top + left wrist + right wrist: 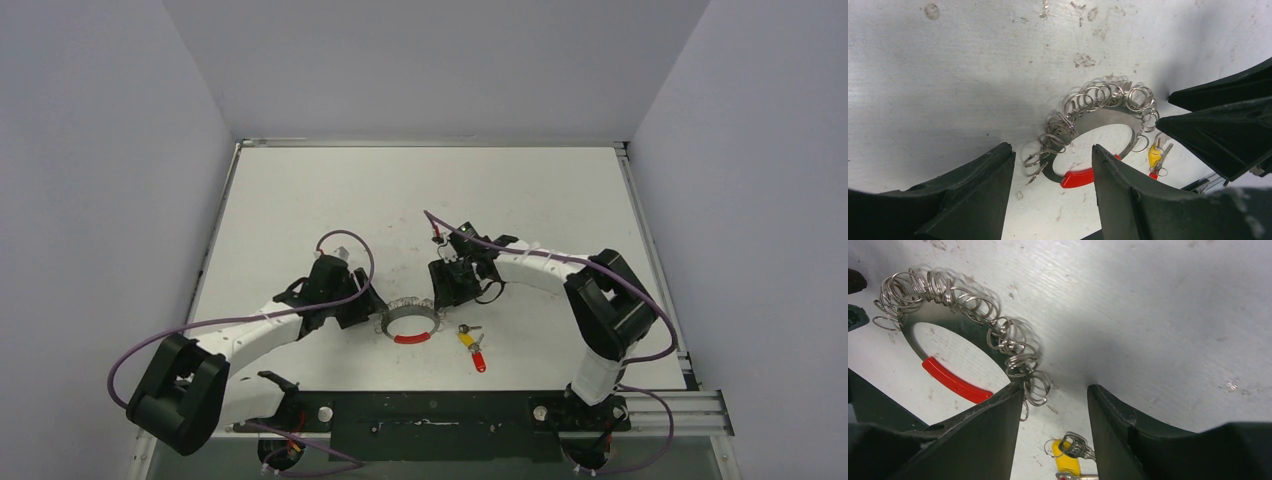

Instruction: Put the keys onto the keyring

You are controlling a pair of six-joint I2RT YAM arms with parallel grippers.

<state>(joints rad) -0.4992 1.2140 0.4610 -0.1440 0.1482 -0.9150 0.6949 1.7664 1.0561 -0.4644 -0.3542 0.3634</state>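
Both tools stand spread open at the keyring (411,322), and the keys (471,348) lie loose beside it.

The keyring lies flat on the worktop (330,200), a steel band strung with many small split rings (1013,347), its red sleeve (412,338) on the arc nearest the arm bases. The left tool (1052,148) hangs over the keyring's left side, jaws apart and holding nothing, with a cluster of split rings and part of the band showing in the gap between its fingers. The right tool (1054,386) is at the keyring's right side, also wide apart and empty; one finger overlaps the band's edge and the other is clear of it. The yellow-headed key (466,338) lies just beside the keyring on its right, apart from it. The red-headed key (478,362) lies just beyond it, further from the keyring.
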